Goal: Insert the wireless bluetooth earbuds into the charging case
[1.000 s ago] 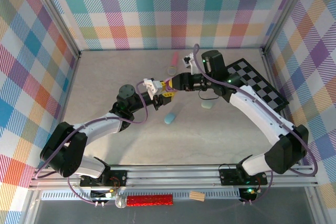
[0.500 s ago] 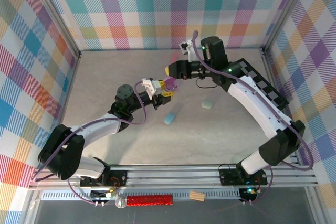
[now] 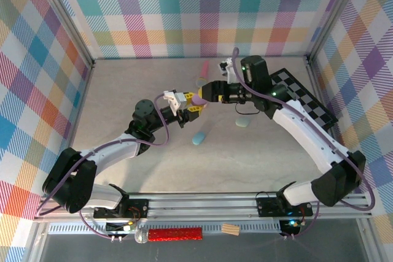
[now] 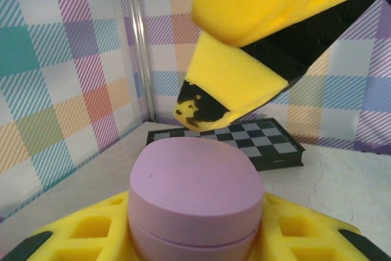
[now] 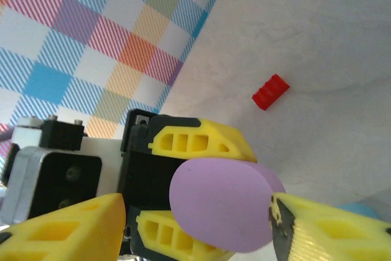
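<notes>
The charging case (image 4: 194, 194) is a lilac oval pebble with its lid down. My left gripper (image 3: 194, 104) is shut on it, a yellow finger on each side, and holds it above the table. My right gripper (image 3: 205, 93) meets it from the right, open, its fingers (image 5: 67, 227) straddling the charging case (image 5: 220, 203); one fingertip stands right at the case's edge. In the left wrist view that finger (image 4: 235, 84) hangs just above the lid. The earbuds are out of view.
On the table lie a blue pebble case (image 3: 199, 137), a mint one (image 3: 243, 122), a pink piece (image 3: 204, 67) and a pale ring (image 3: 201, 81). A folded chessboard (image 3: 302, 93) sits at the right. A small red brick (image 5: 270, 91) lies away from the wall.
My right gripper pulled back from the lilac case, then returned to it with its jaws wider apart. The left gripper has kept its hold and barely shifted.
</notes>
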